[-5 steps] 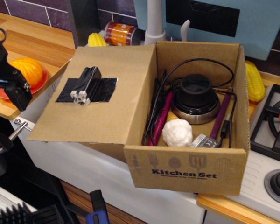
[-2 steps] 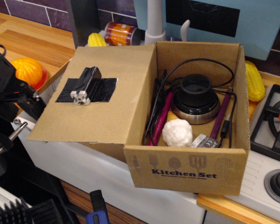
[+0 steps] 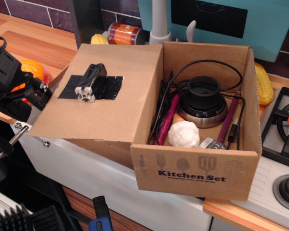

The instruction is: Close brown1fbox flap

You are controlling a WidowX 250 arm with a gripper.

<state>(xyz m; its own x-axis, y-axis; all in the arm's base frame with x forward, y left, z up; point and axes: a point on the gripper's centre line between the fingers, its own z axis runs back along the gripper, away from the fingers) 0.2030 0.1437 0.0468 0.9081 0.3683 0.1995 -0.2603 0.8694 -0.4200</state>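
The brown1fbox (image 3: 192, 174), brown cardboard printed "Kitchen Set", stands open on the white counter. Its flap (image 3: 113, 113) lies folded out to the left, nearly level, its tape patch and small metal knob (image 3: 85, 89) facing up. My black gripper (image 3: 37, 94) is at the flap's left edge, touching or just under it. Its jaws are partly hidden, but they are open. Inside the box lie a black round device (image 3: 202, 98), a white lumpy toy (image 3: 184, 133), purple sticks and cables.
An orange toy on a red plate (image 3: 32, 69) sits behind the gripper. Toy corn cobs lie at the back (image 3: 99, 39) and to the right (image 3: 263, 82). A can (image 3: 125, 33), a faucet (image 3: 159, 21) and a stove (image 3: 282, 139) surround the box.
The gripper has moved right and reached the flap's left edge. The flap has risen slightly and the box has shifted a little.
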